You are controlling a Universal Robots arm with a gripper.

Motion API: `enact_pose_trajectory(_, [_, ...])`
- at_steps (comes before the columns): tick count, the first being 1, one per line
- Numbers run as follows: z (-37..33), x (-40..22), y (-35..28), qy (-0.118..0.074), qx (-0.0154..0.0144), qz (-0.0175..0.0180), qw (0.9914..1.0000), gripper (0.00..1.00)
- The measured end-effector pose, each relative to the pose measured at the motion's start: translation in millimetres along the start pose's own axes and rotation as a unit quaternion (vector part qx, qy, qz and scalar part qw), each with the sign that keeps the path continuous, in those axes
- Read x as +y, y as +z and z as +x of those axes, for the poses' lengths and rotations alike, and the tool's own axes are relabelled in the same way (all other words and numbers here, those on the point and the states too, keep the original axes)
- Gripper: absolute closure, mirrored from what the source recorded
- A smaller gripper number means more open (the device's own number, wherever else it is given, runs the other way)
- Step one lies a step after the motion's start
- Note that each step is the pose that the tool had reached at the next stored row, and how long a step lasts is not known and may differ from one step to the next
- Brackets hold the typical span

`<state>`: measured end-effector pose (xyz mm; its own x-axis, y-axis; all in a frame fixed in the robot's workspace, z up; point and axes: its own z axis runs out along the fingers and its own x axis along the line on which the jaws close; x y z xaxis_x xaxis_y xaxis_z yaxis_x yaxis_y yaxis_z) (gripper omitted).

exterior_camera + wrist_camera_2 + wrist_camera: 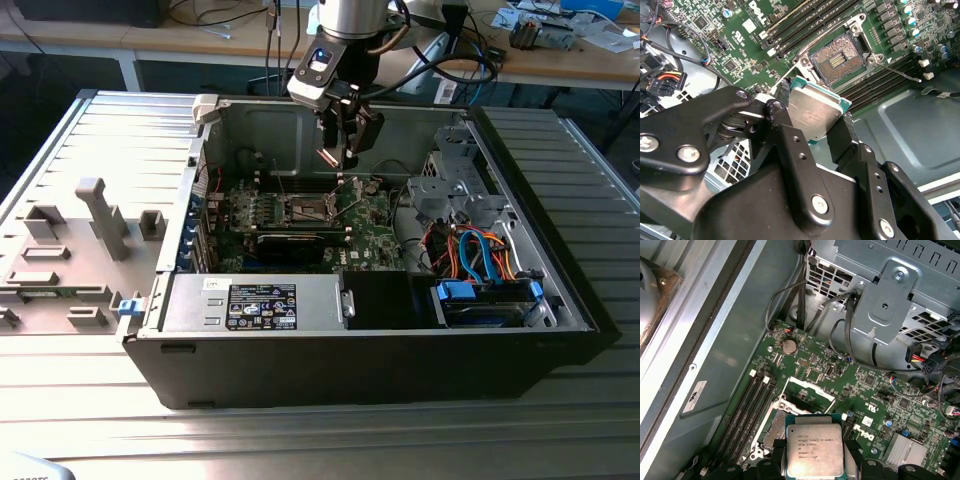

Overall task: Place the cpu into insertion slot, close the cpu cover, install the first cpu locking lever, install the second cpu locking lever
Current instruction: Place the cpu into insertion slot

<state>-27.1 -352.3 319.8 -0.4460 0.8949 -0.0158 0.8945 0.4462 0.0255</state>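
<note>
My gripper [340, 152] holds the cpu [815, 112], jaws closed on opposite edges: flat silvery lid, green rim. In the exterior view, the uncovered insertion slot [308, 208] lies at 7 o'clock, apart.

Single arm [354, 16] pointing down from above; gripper [339, 153] fingers [790, 145] clamped on opposite edges of cpu [815, 111].

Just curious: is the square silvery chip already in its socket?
No, the black hand holds the square silvery chip clear of the empty dark socket.
</note>
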Motion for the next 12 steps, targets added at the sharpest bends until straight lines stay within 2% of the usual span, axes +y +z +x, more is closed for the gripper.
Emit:
enact_pose_trajectory(6, [0.0,0.0,0.3,0.004,-0.0001,0.0,0.99999,0.45])
enact_pose_trajectory(12, [0.0,0.0,1.3,0.026,-0.0007,0.0004,0.99966,0.45])
